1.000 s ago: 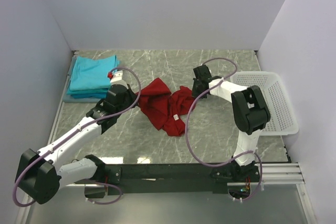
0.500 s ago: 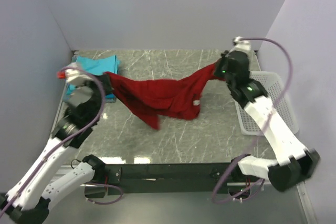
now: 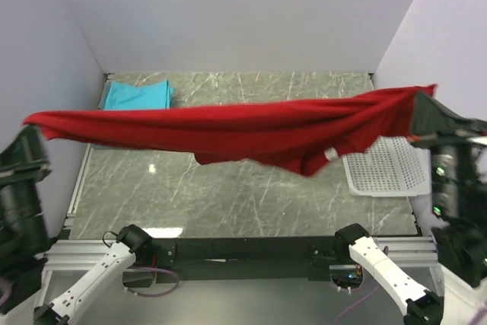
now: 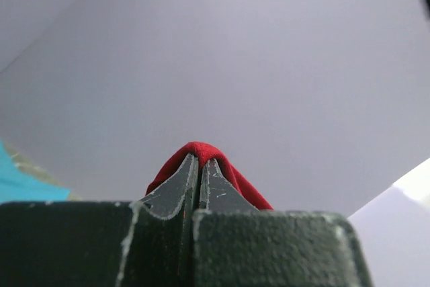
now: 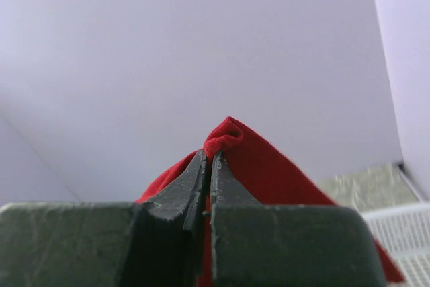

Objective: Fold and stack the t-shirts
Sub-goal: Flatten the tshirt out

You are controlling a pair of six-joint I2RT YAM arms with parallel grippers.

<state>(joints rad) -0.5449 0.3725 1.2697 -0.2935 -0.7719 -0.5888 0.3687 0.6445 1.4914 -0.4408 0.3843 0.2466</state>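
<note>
My left gripper (image 4: 199, 160) and right gripper (image 5: 209, 157) are both clamped on the plain dark red cloth t-shirt (image 3: 228, 131): crumpled on the table (image 3: 228, 195) a second ago, now stretched airborne 9-to-3 o'clock, so I'd say ready to lay flat; folded teal t-shirts (image 3: 133, 95) at 11.

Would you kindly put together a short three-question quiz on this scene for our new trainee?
1. Pick one. The dark red t-shirt is: A) folded flat; B) stretched in the air between the left gripper and the right gripper; C) draped over one arm.
2. True or false: the right gripper is open.
3. Fill in: the teal t-shirts lie at the far ___ corner of the table.

Key: 1 B; 2 false, it is shut on the red cloth; 3 left.
</note>
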